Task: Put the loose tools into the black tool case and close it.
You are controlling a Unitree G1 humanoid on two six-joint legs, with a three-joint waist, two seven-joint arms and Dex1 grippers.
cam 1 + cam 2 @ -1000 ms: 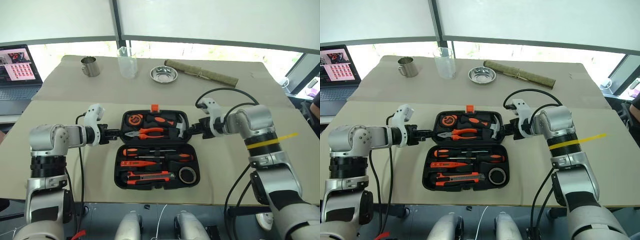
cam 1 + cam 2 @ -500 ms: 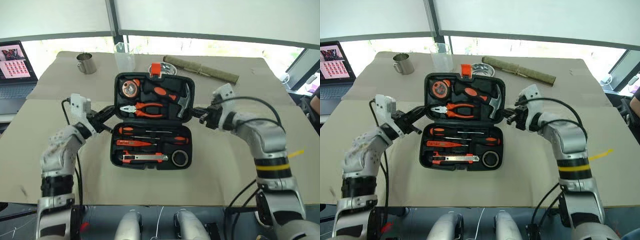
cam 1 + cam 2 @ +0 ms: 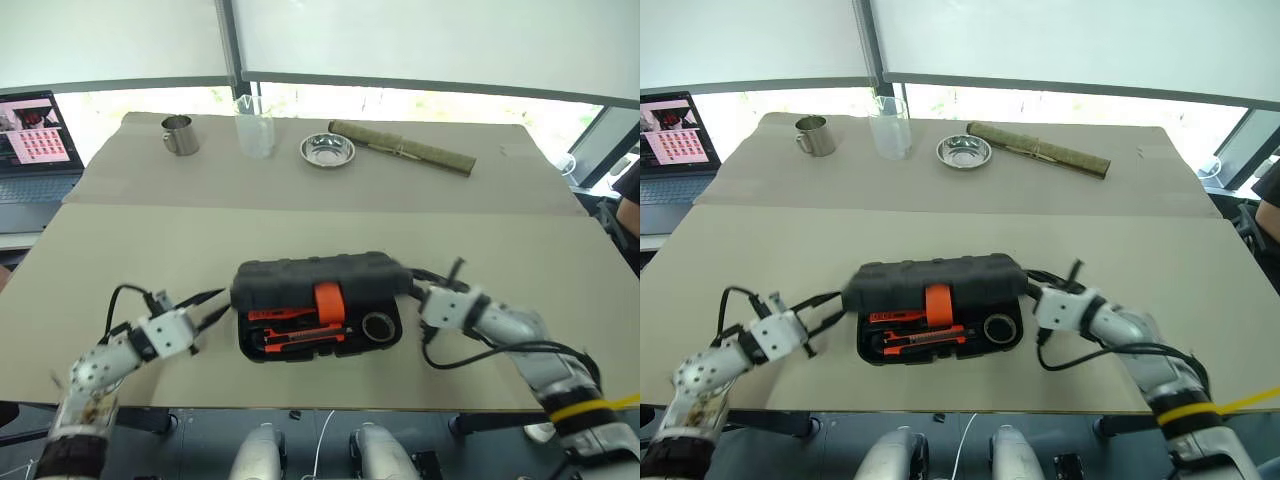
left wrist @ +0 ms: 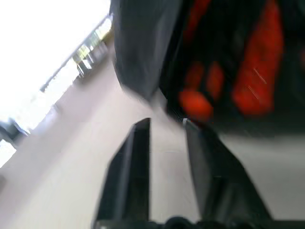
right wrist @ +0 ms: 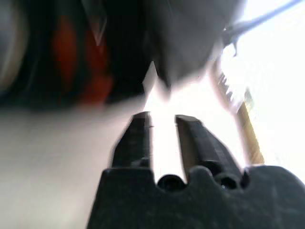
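The black tool case lies near the table's front edge. Its lid is tipped forward over the base and almost down, with the orange latch hanging at its front. In the gap under the lid I see the utility knife and the dark tape roll. The screwdrivers are mostly hidden by the lid. My left gripper is open beside the case's left end. My right gripper is open beside its right end. In the wrist views nothing lies between the left fingers or the right fingers.
At the far side stand a metal cup, a clear beaker, a steel bowl and a rolled mat. A laptop sits far left. The table's front edge runs just below the case.
The lid swung from lying open, through upright, to tipped down over the base. Both grippers came back towards the front edge, sank and rolled. They were shut at the lid's sides and now stand open.
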